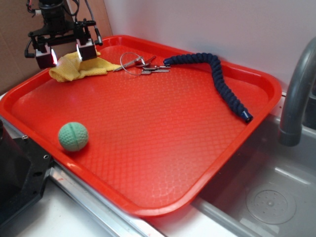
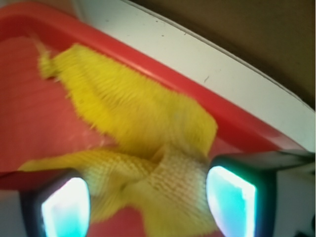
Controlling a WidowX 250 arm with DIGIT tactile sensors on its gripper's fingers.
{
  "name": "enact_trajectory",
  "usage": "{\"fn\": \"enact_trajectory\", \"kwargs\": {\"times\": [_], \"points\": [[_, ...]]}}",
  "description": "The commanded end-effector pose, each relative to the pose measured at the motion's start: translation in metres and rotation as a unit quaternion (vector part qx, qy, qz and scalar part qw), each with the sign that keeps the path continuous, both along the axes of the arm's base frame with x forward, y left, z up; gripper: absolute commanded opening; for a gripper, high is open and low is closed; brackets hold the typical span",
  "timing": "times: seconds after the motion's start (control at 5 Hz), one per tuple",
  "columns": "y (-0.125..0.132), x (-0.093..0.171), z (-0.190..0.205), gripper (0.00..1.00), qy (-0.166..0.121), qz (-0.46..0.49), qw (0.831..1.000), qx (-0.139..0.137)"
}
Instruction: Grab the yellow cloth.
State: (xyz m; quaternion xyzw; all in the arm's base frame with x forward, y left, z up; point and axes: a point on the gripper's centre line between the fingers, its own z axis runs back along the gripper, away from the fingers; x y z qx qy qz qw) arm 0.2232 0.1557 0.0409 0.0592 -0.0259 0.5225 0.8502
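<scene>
Two fingers of the gripper (image 1: 65,52) stand spread, one on each side of the yellow cloth (image 1: 79,68), so the jaws are open and hold nothing yet. The cloth lies bunched in the far left corner of the red tray (image 1: 163,143), close against its raised rim. In the wrist view the cloth (image 2: 143,138) fills the gap between the two fingertips (image 2: 231,205), with a thick fold rising right in the middle and a frayed point trailing off toward the tray floor.

By my reading, the step in hand is the final lowering onto the cloth, just before the pinch. The next move seems to call for a short drop so the tips bracket that central fold, then closing on it firmly; the soft fabric should give and bunch, so a deep bite would serve better than a nip at the edge. The tray rim sits near, and the far fingertip could catch it.

Elsewhere on the tray, well apart from the cloth, lie a green ball (image 1: 73,136) and a dark blue rope (image 1: 217,74); a bunch of keys lies right beside the cloth.

No brand, label or writing can be read anywhere.
</scene>
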Motion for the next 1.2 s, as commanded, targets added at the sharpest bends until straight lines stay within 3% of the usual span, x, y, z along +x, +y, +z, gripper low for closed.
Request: {"fn": "enact_trajectory", "kwargs": {"times": [0.0, 0.4, 0.6, 0.8, 1.0], "points": [[0.023, -0.001, -0.015, 0.06, 0.027, 0.026, 0.999, 0.007], [0.01, -0.001, -0.004, 0.0, 0.015, 0.013, 1.0, 0.001], [-0.01, -0.002, 0.017, 0.0, 0.004, -0.037, 0.999, -0.021], [-0.049, -0.017, 0.061, 0.0, -0.018, -0.13, 0.991, -0.027], [-0.083, -0.042, 0.101, 0.0, -0.015, -0.241, 0.97, -0.029]]}}
